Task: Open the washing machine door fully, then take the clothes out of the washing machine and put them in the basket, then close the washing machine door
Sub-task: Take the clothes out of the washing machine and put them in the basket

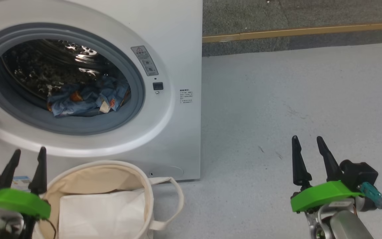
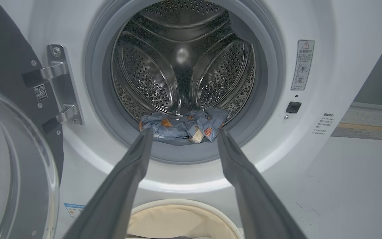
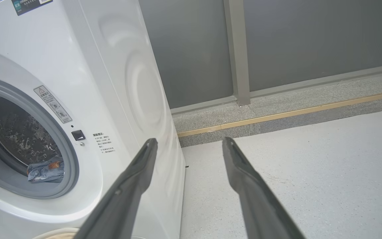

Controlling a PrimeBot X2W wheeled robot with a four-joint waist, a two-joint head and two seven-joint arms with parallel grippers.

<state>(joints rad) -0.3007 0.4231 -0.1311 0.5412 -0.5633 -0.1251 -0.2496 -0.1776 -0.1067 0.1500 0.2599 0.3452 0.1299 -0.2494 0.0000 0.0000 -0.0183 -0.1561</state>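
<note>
Two pairs of fingers stand wide open and hold nothing. The left fingers [image 1: 39,169] are near the basket [image 1: 146,186]. The right fingers [image 1: 298,162] are over the bare floor [image 1: 277,99] at the right, well apart from the washing machine [image 1: 177,39]. The clothes [image 1: 85,99] lie in a crumpled heap at the near bottom of the drum [image 2: 144,73], just behind the grey seal [image 1: 137,83]. The door [image 2: 12,166] stands open at the left. We think a shallow pinch may catch only one layer and leave a piece behind. Fabric may also drag on the seal and drop to the floor beside the basket. A wide reach could knock the open door.
</note>
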